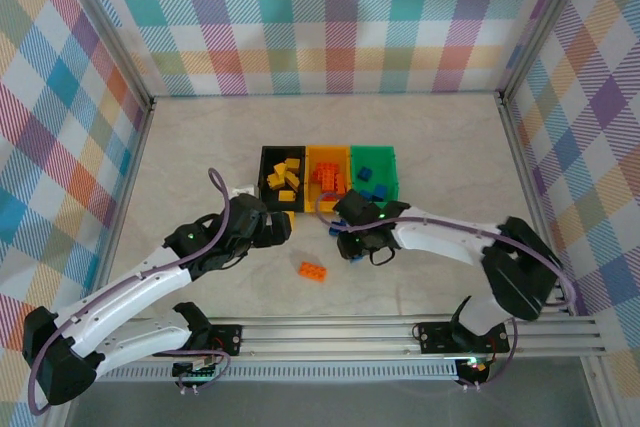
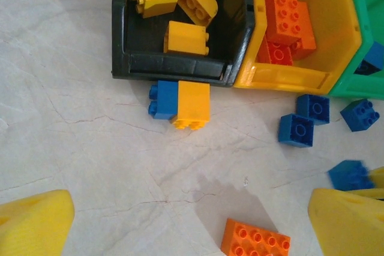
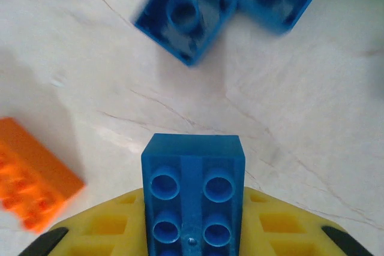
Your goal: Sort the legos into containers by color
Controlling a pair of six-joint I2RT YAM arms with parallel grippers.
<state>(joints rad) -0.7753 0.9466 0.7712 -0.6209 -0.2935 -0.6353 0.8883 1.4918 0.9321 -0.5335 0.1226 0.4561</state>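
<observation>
Bins sit in a row mid-table (image 1: 200, 147), side by side: black bin (image 2: 174, 64) on the left, orange-yellow bin (image 2: 282, 77) in the middle, green bin (image 2: 360, 88) on the right. Black one holds yellow bricks (image 2: 180, 1), the orange-yellow one holds orange bricks (image 2: 287, 13), and the green one has a few blue bricks (image 1: 365, 175). Right gripper (image 3: 193, 235) is clenched on a blue brick (image 3: 193, 172), studs toward the wrist cam, pinched btw the yellow fingers (image 3: 108, 226). From the top cam that gripper is just in front of the orange-yellow and green bins, on the arms' side. Left gripper (image 2: 192, 229) is spread wide w/ nothing btw its fingers (image 2: 33, 223), hanging over bare table in front of the black bin. Loose pieces: a blue-and-yellow pair (image 2: 180, 103), the two touching each other and lying right against the black bin's near wall. Three loose blue bricks (image 2: 296, 130) lie on the table near the front of the orange-yellow and green bins, two of them touching at a corner. One orange brick (image 1: 313, 270) lies flat, studs up, btw the two grippers and nearer the arm bases, apart from the bins.
</observation>
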